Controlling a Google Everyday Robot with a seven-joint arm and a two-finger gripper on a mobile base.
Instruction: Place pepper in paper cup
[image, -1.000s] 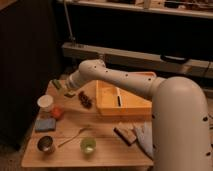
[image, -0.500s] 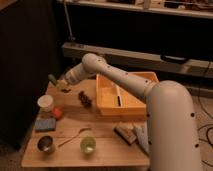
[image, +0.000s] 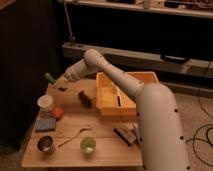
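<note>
The small green pepper (image: 50, 77) sticks out from the tip of my gripper (image: 58, 80), which is shut on it and held above the back left corner of the wooden table (image: 107, 152). The white paper cup (image: 45, 103) stands upright on the table's left side, below and a little in front of the pepper. My arm reaches in from the right across the table's back.
An orange-red ball (image: 57, 112) and a blue sponge (image: 45, 124) lie just in front of the paper cup. A metal cup (image: 46, 144), a spoon (image: 75, 136) and a green cup (image: 88, 146) stand along the front. A dark lump (image: 86, 98) lies beside an orange tray (image: 117, 95).
My gripper has moved left with the pepper in it. Over the last half second it has kept moving left.
</note>
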